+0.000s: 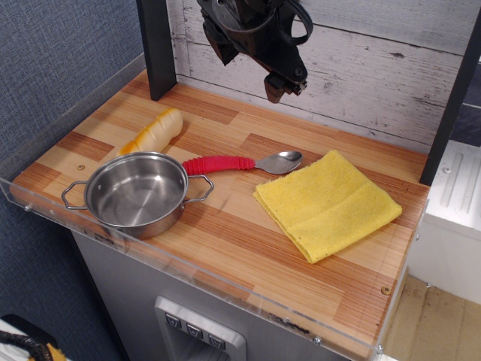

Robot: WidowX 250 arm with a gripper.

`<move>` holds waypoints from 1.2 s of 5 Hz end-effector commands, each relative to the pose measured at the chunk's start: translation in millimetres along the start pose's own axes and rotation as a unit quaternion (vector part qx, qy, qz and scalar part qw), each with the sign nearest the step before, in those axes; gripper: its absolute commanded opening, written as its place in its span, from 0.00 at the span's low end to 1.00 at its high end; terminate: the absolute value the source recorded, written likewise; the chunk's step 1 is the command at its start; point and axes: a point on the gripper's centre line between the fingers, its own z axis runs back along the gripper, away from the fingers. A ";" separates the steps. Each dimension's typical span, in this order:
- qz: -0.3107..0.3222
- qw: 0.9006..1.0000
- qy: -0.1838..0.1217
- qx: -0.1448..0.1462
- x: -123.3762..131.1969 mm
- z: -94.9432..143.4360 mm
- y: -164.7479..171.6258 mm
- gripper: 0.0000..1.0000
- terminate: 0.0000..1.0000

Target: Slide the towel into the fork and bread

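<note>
So, arm hanging high at the back wall, gripper [284, 85] pointing down with nothing held; the jaws are wide open. Yellow towel [327, 204] flat at right, just beside the fork [242, 162]; bread [154, 133] behind the pan [137, 194].

We take this for a robot test bench dressed up as a kitchen, not a lived-in one. The counter [225, 248] is a small wood-patterned slab edged with a clear plastic lip [188, 263], and it sits on a plain grey cabinet [143, 301] with a small button panel [197, 331]. Behind it we see a backdrop of whitewashed planks [361, 68] flanked by dark posts [155, 45], with blue-grey fabric panelling [60, 53] to one side. The kitchen props look like toys or samples: a steel two-handled pan [137, 194], a ridged bread [154, 133] of plastic sheen. A black robot arm [248, 30] hangs overhead.
</note>
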 end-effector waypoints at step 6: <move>0.240 0.960 -0.010 -0.145 25.3 -28.9 26.8 1.00 0.00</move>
